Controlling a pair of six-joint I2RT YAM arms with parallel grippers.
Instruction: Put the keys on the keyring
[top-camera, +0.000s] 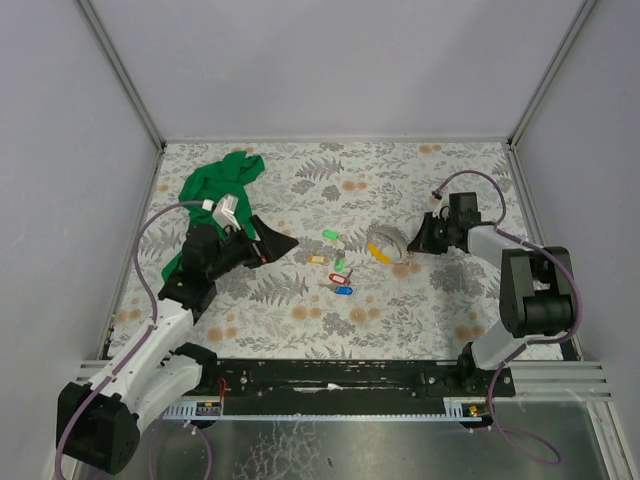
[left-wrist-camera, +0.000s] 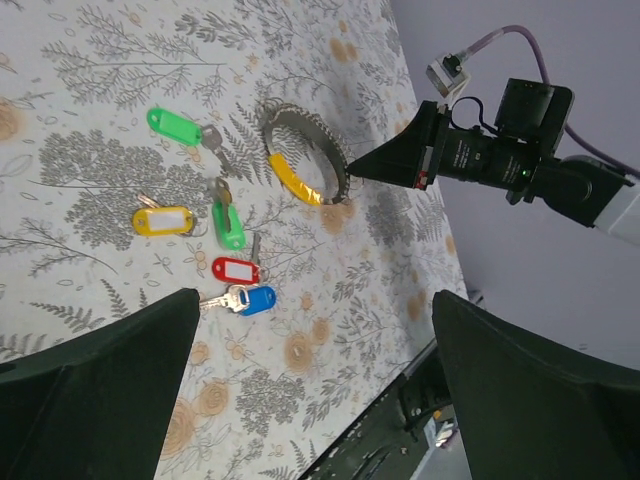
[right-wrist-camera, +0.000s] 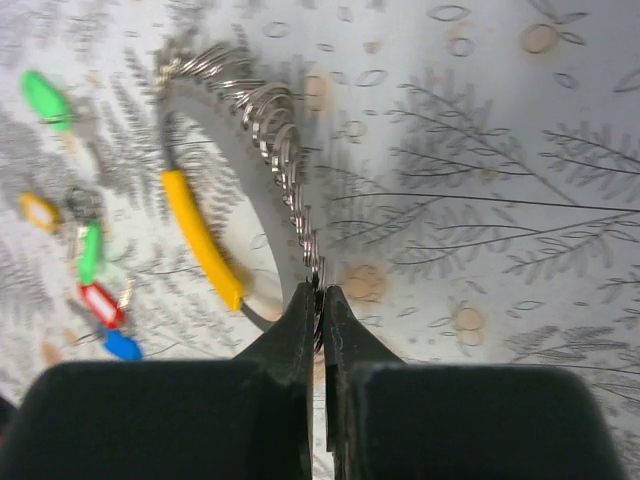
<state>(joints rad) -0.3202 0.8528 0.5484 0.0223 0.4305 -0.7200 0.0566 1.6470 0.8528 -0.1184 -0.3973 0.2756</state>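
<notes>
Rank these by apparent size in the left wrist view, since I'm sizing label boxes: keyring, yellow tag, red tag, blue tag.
1. keyring, clearly the largest.
2. yellow tag.
3. red tag, a little shorter than the yellow.
4. blue tag, smallest, though close to the red.

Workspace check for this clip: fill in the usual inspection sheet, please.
Surface: floral-print table cover, lying flat.
Job's things: five tagged keys loose in a cluster; keyring lies apart from them and carries a yellow sleeve.
Clutter: green cloth, crumpled at the far left.
Hands: right hand shut on the keyring's edge; left hand open, holding nothing.
Cables: a purple cable loops off each wrist, clear of the keys.
Surroundings: grey walls and metal frame; nothing else seen.
</notes>
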